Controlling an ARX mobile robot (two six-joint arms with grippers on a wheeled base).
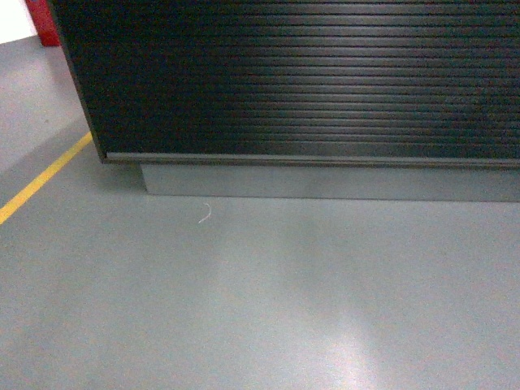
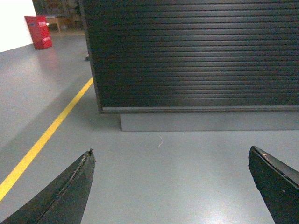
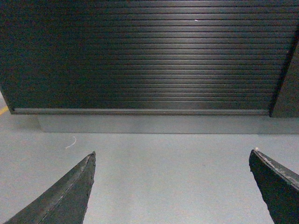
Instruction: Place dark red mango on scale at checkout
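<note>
The checkout point(image 1: 309, 81) fills the upper part of the head view as a dark ribbed front panel on a grey plinth point(image 1: 325, 183); it also shows in the left wrist view point(image 2: 196, 56) and the right wrist view point(image 3: 140, 56). Its top is out of view. The dark red mango and the scale are out of view. My left gripper point(image 2: 170, 154) is open above bare grey floor, holding nothing. My right gripper point(image 3: 172, 156) is open too, with only floor between its fingers. Neither gripper shows in the head view.
A yellow floor line point(image 1: 41, 180) runs along the left, past the counter's left corner point(image 2: 96, 93). A red bin point(image 2: 39, 31) stands far back left. A small white scrap point(image 1: 205, 214) lies on the grey floor near the plinth.
</note>
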